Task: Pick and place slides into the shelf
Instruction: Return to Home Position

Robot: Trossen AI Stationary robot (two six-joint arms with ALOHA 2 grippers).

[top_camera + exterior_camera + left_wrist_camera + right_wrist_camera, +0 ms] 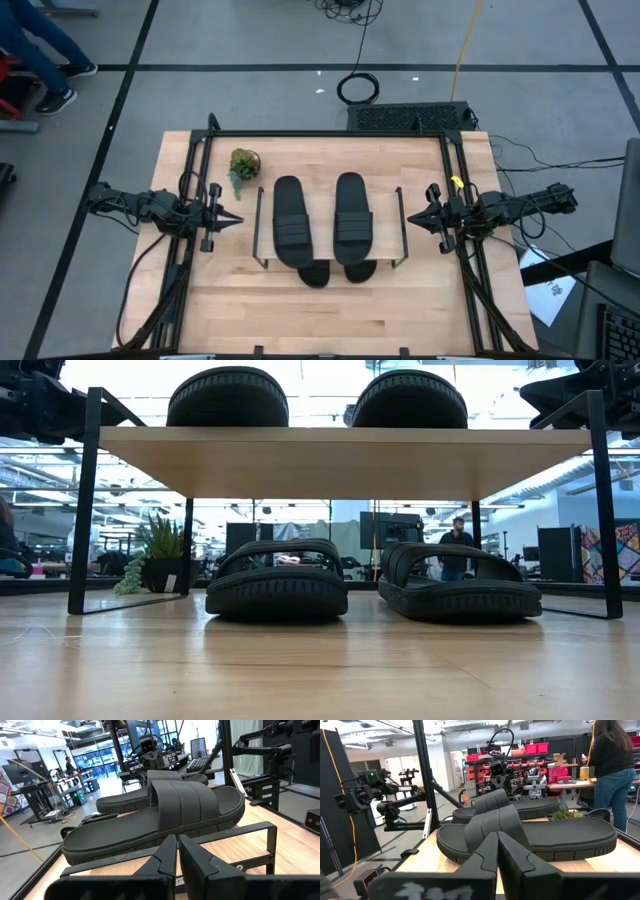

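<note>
Four slides (291,222) are seen parked — two on the shelf (322,200) top, two tucked underneath. The left gripper (236,219) and right gripper (412,216) are held beside it, jaws pressed together, empty. Light, bendy foam is guessed — best pinched at the strap.

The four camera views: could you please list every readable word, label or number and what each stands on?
"TROSSEN": white letters on a dark robot arm beyond the table, right wrist view.
Small white label below the left gripper, left wrist view: too small to read.
White printed sheet beside the table, high view: too small to read.
Black slide sandals, wood-topped wire shelf: none.
</note>
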